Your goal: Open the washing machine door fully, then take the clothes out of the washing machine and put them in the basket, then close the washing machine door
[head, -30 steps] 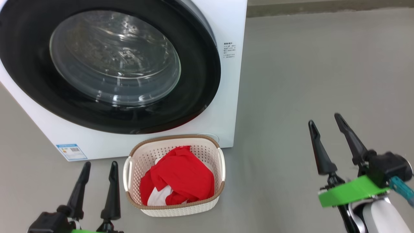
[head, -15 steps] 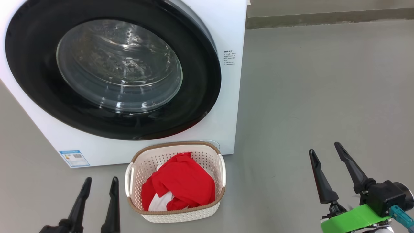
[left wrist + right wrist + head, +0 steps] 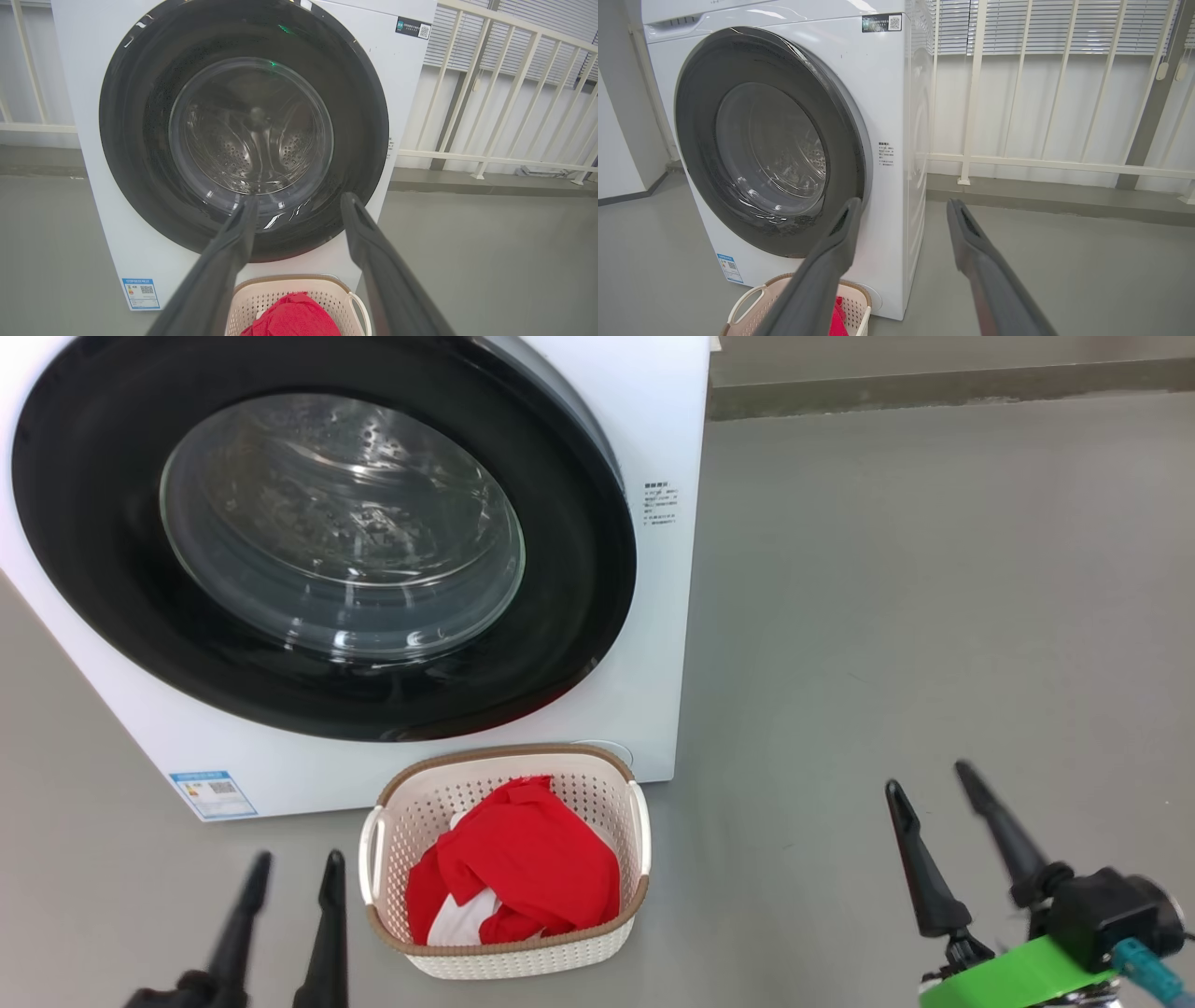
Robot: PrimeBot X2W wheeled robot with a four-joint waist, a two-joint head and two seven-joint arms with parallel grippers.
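Observation:
The white washing machine stands ahead with its black-rimmed round door shut flat against the front. Through the glass the steel drum looks bare. On the floor before it sits the cream basket, holding the red and white clothes. My left gripper hangs open just left of the basket, with nothing between its fingers. Far to the right over the grey floor, my right gripper is open too, a green band at its base. The basket also shows low in the right wrist view.
Grey floor stretches to the right of the machine. A low kerb and a cream railing run behind it. A blue label sits low on the machine's front.
The head camera tilted up, shifting the whole scene lower in the picture. Both grippers have sunk towards the bottom edge, the right one drawing back; both stay open.

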